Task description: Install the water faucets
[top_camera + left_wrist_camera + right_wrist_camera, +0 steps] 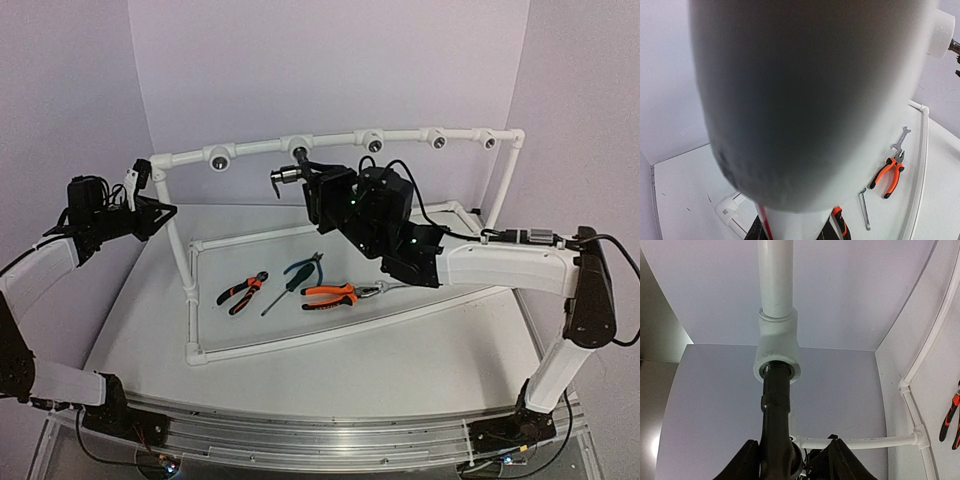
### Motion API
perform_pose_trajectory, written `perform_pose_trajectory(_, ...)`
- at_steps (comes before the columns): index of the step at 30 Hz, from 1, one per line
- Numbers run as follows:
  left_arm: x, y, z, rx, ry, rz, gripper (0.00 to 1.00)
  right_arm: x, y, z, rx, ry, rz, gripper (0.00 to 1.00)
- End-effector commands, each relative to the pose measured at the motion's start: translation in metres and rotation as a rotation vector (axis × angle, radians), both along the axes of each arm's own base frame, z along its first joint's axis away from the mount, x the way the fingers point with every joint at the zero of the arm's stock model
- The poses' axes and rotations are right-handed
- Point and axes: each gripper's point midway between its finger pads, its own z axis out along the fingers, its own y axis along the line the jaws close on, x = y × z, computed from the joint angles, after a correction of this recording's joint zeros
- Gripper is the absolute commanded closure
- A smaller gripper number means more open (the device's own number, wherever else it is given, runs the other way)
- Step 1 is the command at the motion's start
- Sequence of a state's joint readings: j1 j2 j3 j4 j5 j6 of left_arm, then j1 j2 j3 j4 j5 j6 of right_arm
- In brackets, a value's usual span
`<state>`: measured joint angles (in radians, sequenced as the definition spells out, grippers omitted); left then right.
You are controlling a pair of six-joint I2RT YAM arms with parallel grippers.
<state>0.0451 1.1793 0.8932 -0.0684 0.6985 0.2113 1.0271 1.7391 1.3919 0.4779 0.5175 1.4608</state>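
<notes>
Soft even light; blurred near pipe (810,100)

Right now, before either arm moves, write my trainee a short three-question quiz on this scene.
1. True or false: the black faucet has its end inside the socket of a white tee fitting.
2. How many orange-handled pliers lie on the table?
3. What is the left gripper clamped on? A) a pair of pliers B) the pipe frame at its corner post C) a second faucet

Key: 1 true; 2 two; 3 B.
</notes>
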Motion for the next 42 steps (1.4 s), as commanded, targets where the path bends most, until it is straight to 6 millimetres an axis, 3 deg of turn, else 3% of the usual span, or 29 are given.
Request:
perform_pose_trajectory(1, -0.01, 0.006, -0.051, -0.038, 0.271, 0.083, 1.0, -0.01, -0.013, -0.001, -0.086, -0.002, 0.011, 0.42)
perform_pose_trajectory(5, -0.009, 0.006, -0.05, -0.038, 0.269, 0.083, 1.0, -0.026, -0.023, 0.027, -0.157, -0.118, 0.055, 0.34)
perform_pose_trajectory(9, -0.008, 0.007, -0.05, -0.037, 0.269, 0.084, 1.0, -0.043, -0.05, 0.023, -0.369, -0.151, 0.063, 0.33)
perform_pose_trajectory(13, -0.008, 0.007, -0.05, -0.032, 0.27, 0.084, 1.0, -0.055, -0.09, 0.013, -0.781, -0.193, 0.042, 0.28)
perform_pose_trajectory(16, -0.008, 0.007, -0.05, -0.03, 0.269, 0.082, 1.0, -0.06, -0.108, 0.032, -1.123, -0.291, 0.034, 0.25)
perform_pose_trajectory(20, -0.008, 0.007, -0.048, -0.03, 0.266, 0.083, 1.0, -0.074, -0.091, 0.053, -1.706, -0.624, 0.052, 0.23)
perform_pose_trajectory(24, -0.009, 0.007, -0.048, -0.025, 0.261, 0.084, 1.0, -0.073, -0.073, 0.056, -2.193, -0.894, 0.069, 0.2)
perform_pose_trajectory(32, -0.012, 0.009, -0.051, -0.013, 0.269, 0.089, 1.0, -0.059, -0.01, 0.069, -2.6, -1.348, -0.094, 0.16)
perform_pose_trajectory(37, -0.015, 0.008, -0.054, -0.012, 0.288, 0.086, 1.0, -0.049, 0.013, 0.063, -2.714, -1.399, -0.113, 0.18)
perform_pose_trajectory(42, -0.017, 0.007, -0.055, -0.019, 0.298, 0.086, 1.0, -0.031, 0.015, 0.047, -2.791, -1.383, -0.073, 0.22)
